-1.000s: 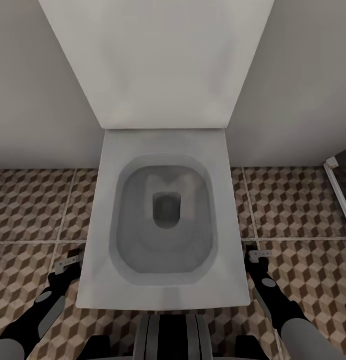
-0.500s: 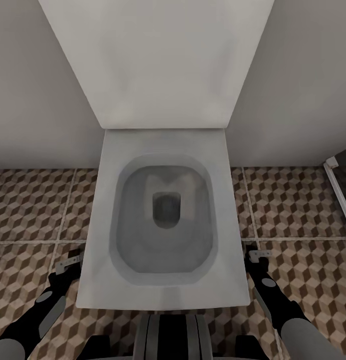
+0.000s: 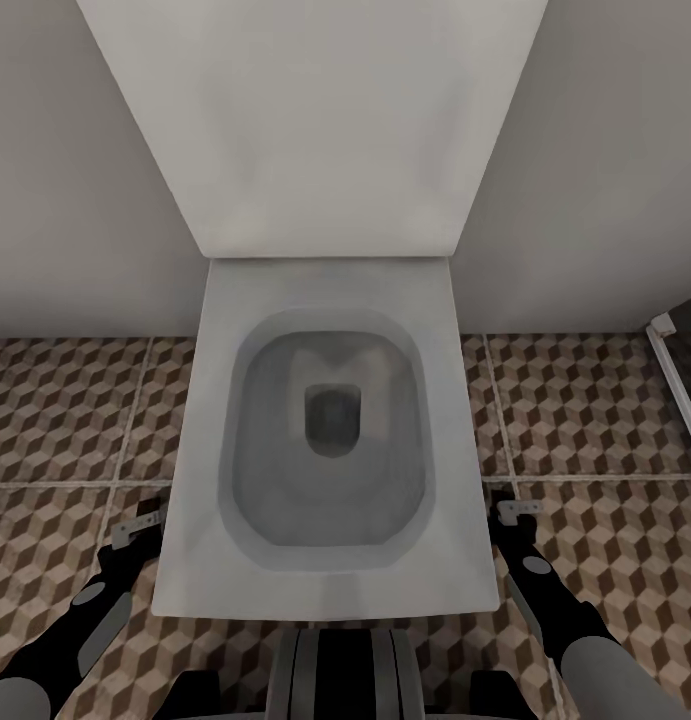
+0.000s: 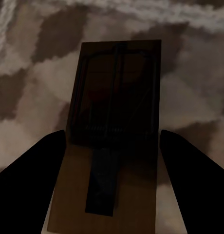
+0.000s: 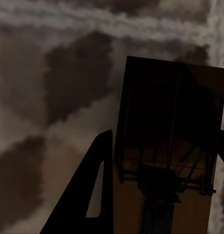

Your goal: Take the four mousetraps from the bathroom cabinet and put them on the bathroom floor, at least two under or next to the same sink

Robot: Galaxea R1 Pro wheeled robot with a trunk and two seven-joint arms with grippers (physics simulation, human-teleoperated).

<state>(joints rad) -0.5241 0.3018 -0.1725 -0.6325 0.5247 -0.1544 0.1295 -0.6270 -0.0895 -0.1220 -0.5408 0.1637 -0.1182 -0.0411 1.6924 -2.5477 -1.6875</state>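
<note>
Two mousetraps are in view, small wooden boards with dark wire parts. One mousetrap [image 4: 117, 97] sits between the fingers of my left gripper [image 4: 112, 134], which touch its long edges just above the cube-patterned bathroom floor [image 4: 190, 73]. The other mousetrap [image 5: 175, 97] is held the same way by my right gripper [image 5: 165, 134]. From the head camera, the left gripper [image 3: 140, 527] hangs low at the toilet's left side and the right gripper [image 3: 513, 512] at its right side, both over the bathroom floor [image 3: 605, 420]. The cabinet and the sink are out of view.
A white toilet [image 3: 325, 595] with its lid upright stands straight ahead between my arms, against a grey wall [image 3: 75, 200]. A white frame edge [image 3: 675, 380] runs along the floor at the far right. Patterned tiles lie to both sides of the toilet.
</note>
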